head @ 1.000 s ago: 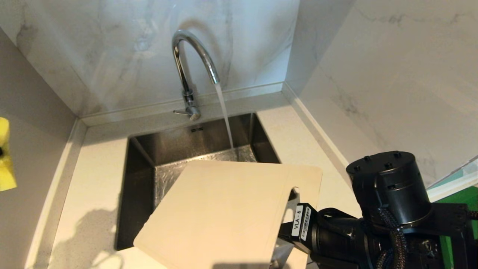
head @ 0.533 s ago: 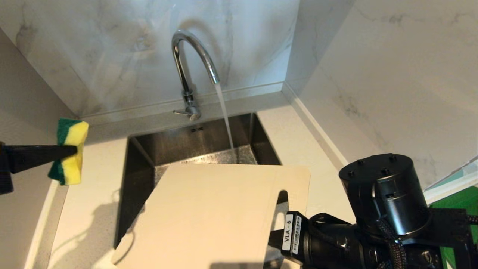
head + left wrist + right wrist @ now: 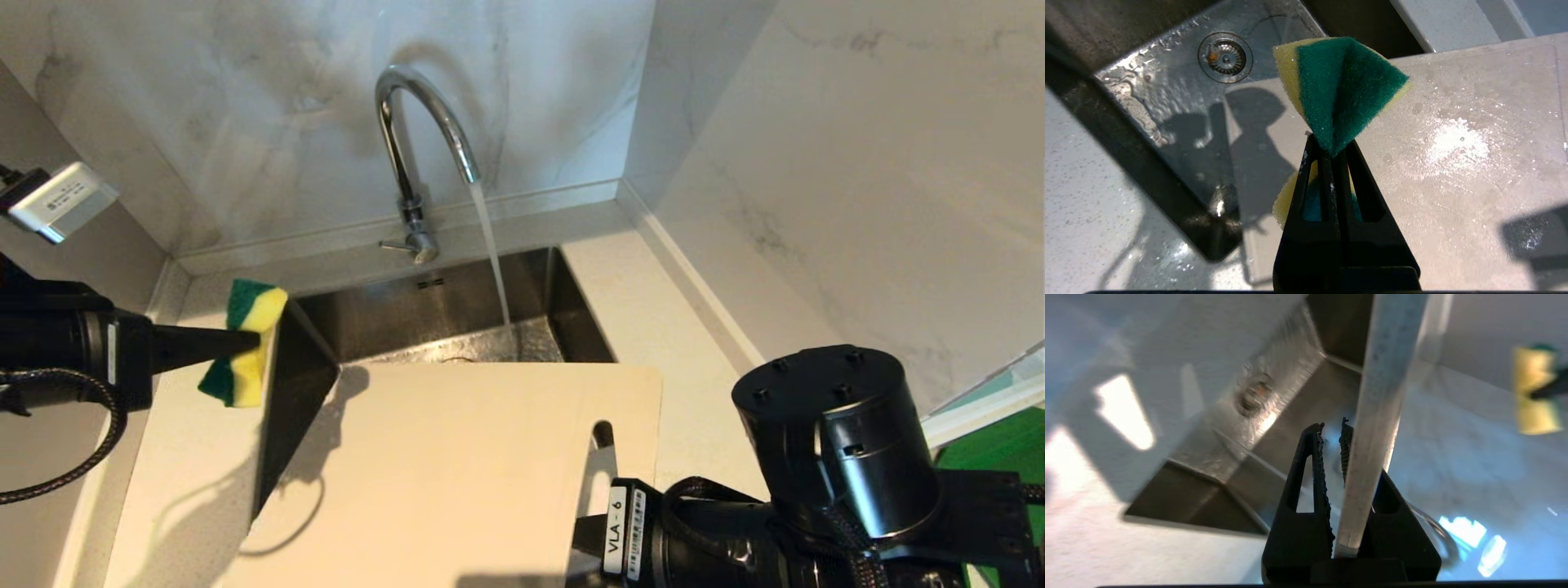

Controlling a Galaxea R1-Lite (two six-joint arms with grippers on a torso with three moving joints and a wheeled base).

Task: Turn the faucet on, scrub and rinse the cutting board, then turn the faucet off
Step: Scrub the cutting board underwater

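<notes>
The chrome faucet [image 3: 416, 122] stands behind the sink and water [image 3: 494, 261] runs from its spout into the basin. The beige cutting board [image 3: 457, 465] lies tilted over the sink's near half, short of the stream. My right gripper [image 3: 589, 531] is shut on its edge by the handle slot; the right wrist view shows the board's edge [image 3: 1376, 416] clamped between the jaws of that gripper [image 3: 1331, 426]. My left gripper [image 3: 245, 341] is shut on a yellow and green sponge [image 3: 243, 343] above the sink's left rim. In the left wrist view the sponge [image 3: 1339, 81] hangs over the wet board [image 3: 1453, 163].
The steel sink [image 3: 392, 318] is set in a pale counter [image 3: 196, 457], its drain [image 3: 1225, 57] uncovered. Marble walls close in behind and on the right. A green surface [image 3: 996, 457] shows at the far right past my right arm.
My left arm has come in from the left with the sponge, from the picture's edge to the sink's left rim. The board has turned slightly and shifted left.
</notes>
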